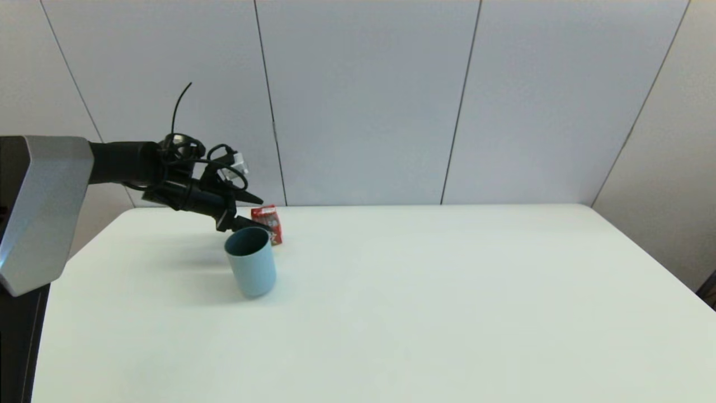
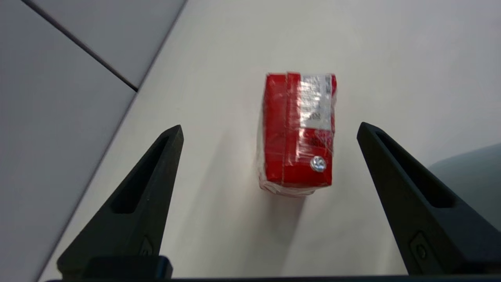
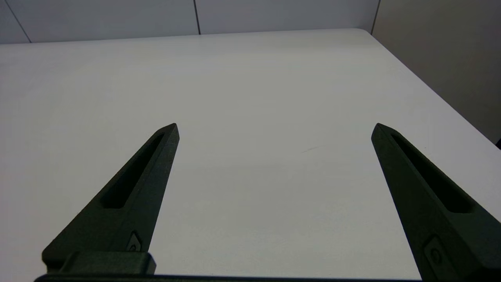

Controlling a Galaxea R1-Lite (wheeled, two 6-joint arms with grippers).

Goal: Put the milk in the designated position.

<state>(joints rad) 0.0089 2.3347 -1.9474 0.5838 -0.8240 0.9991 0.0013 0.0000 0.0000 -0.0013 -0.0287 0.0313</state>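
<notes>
Lab-like test cell: bare white table (image 1: 425, 302), plain grey wall panels (image 1: 363, 101).

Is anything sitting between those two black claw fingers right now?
Yes: in the left wrist view the milk stands on the white table between the open left gripper fingers, touching neither.

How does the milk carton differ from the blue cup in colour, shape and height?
The milk is red, while the cup is light blue. The milk is a closed box with flat sides; the cup is a round cylinder, open at the top. The milk is shorter than the cup. The milk stands farther from the robot, behind the cup, and the open left gripper hovers over the milk, not the cup. Both stand upright on the table.
</notes>
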